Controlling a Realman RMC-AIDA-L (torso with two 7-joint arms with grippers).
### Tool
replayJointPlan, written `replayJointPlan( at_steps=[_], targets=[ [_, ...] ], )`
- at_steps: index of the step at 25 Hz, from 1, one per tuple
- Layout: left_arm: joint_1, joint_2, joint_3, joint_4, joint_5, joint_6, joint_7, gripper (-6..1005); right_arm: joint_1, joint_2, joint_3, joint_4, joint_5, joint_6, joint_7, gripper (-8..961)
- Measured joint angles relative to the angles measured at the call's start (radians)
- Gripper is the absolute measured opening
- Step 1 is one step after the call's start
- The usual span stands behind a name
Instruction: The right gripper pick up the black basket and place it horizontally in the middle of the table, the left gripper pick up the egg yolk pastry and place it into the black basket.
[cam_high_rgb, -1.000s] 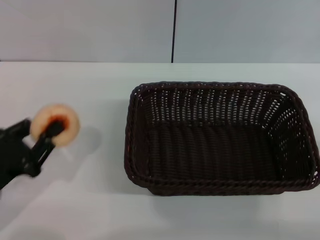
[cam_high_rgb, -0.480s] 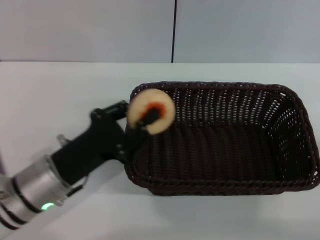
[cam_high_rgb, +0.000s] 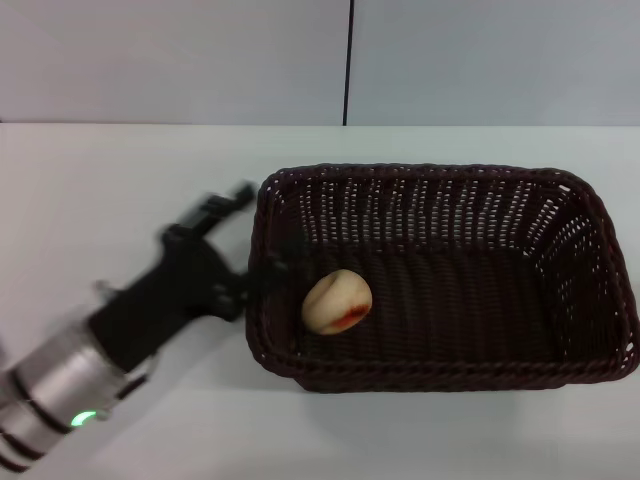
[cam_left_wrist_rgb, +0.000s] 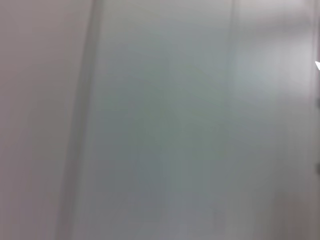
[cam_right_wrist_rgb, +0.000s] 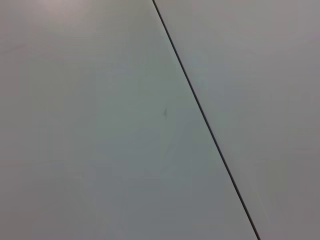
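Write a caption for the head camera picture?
Egg yolk pastry lies inside the black basket; left claw beside its rim.

My left arm reaches in from the counter's near-left corner, silver wrist (cam_high_rgb: 55, 385) low with its green light on, angled up toward the middle. Its left pincer (cam_high_rgb: 245, 230) has both fingers spread apart and empty. My right arm does not show over the counter at all.

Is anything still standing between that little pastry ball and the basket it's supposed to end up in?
Nothing visible does. The egg yolk pastry already lies on the floor of the black basket, toward its left end. The left gripper is at the basket's left rim, holding nothing. The right gripper is out of view.
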Motion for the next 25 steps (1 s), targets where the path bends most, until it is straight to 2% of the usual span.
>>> replayJointPlan(
  at_steps=[2, 3, 4, 6, 7, 10, 13, 14, 18, 21, 25],
  targets=[
    [0.000, 0.000, 0.000, 0.000, 0.000, 0.000, 0.000, 604, 0.000, 0.000, 0.001, 0.001, 0.000, 0.001, 0.000, 684],
    [0.062, 0.002, -0.097, 0.046, -0.001, 0.027, -0.001, 639, 0.000, 0.000, 0.001, 0.002, 0.000, 0.002, -0.001, 684],
    [0.062, 0.002, -0.097, 0.046, -0.001, 0.027, -0.001, 674, 0.000, 0.000, 0.001, 0.004, 0.000, 0.004, -0.001, 684],
    [0.126, 0.000, -0.215, 0.083, -0.001, 0.047, 0.001, 743, -0.001, 0.000, 0.005, 0.019, 0.003, 0.005, -0.016, 684],
    [0.185, 0.001, -0.366, 0.094, -0.001, 0.037, 0.001, 859, 0.000, 0.000, 0.015, 0.043, 0.006, 0.003, -0.062, 684],
    [0.197, 0.001, -0.400, 0.097, -0.001, 0.032, 0.001, 858, 0.006, 0.000, 0.033, 0.078, 0.006, 0.000, -0.127, 684],
    [0.223, -0.001, -0.469, 0.104, -0.001, 0.016, 0.011, 856, 0.025, 0.002, 0.107, 0.162, 0.007, 0.002, -0.216, 684],
    [0.223, -0.001, -0.469, 0.104, -0.001, 0.016, 0.011, 855, 0.025, 0.002, 0.107, 0.162, 0.007, 0.002, -0.216, 684],
    [0.244, -0.002, -0.489, 0.104, -0.001, -0.006, 0.086, 855, 0.038, 0.005, 0.231, 0.243, 0.008, 0.007, -0.235, 684],
    [0.253, -0.003, -0.496, 0.099, -0.001, -0.020, 0.123, 855, 0.044, 0.006, 0.288, 0.274, 0.008, 0.009, -0.237, 684],
    [0.264, -0.004, -0.496, 0.094, -0.001, -0.039, 0.131, 855, 0.055, 0.006, 0.302, 0.282, 0.008, 0.020, -0.245, 684]
  ],
)
